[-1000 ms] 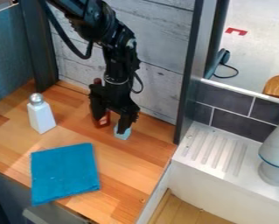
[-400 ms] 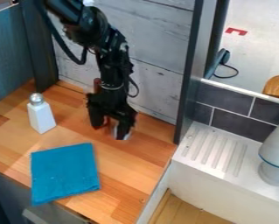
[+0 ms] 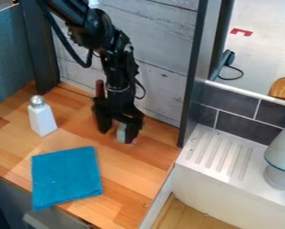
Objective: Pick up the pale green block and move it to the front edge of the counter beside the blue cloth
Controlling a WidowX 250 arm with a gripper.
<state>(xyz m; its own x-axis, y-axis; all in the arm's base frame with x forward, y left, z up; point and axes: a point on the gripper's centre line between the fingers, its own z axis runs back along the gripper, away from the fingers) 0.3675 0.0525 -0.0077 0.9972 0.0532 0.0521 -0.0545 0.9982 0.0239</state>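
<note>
Gripper [image 3: 116, 134] positioned over wooden counter [image 3: 132, 172], pincer apart.
Left to right: white shaker [image 3: 43, 120] upright; folded blue cloth [image 3: 67, 176] flat, nearer the camera; red bottle [image 3: 99, 88] partly hidden behind the gripper; small pale-blue object [image 3: 121, 133] on the counter between the spread fingers, beside the right-hand one; ribbed white drainboard [image 3: 218, 154].

One fixed camera looks down at a slant from above the desk's [image 3: 132, 179] front edge, facing its back edge — near enough to take in both front corners' surroundings.
</note>
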